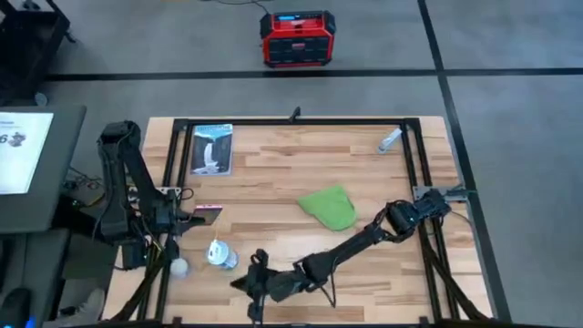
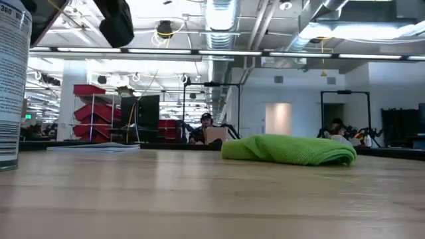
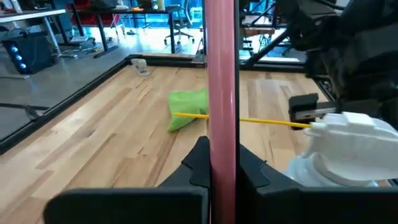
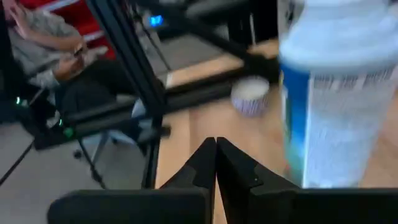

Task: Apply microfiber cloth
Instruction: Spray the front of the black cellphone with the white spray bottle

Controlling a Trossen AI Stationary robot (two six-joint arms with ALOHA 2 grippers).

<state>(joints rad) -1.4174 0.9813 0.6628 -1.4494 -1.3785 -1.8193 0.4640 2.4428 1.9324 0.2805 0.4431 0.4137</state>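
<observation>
gripping the pink phone [image 1: 209, 212] on edge at the table's left side, the left gripper [image 1: 191, 217] has its dark fingers [image 3: 198, 163] clamped on the slab, which rises as a smooth pink bar in that wrist's view. near it by the front edge stands a spray bottle [image 1: 219, 254], a pale cylinder with printed label and white trigger head [image 3: 348, 134]; what it holds cannot be told. a flat printed sheet [image 1: 212, 148] lies at the back left of the wooden table [image 1: 273, 178]. the right gripper [image 1: 251, 281] sits low at the front, just right of the bottle, its fingers [image 4: 208, 163] pressed together on nothing. the cloth [image 1: 330, 206], soft bright green and folded into a rounded lump, rests on bare wood right of centre, well apart from both grippers and touching neither. a small pale tube [image 1: 389, 139] lies at the back right corner.
</observation>
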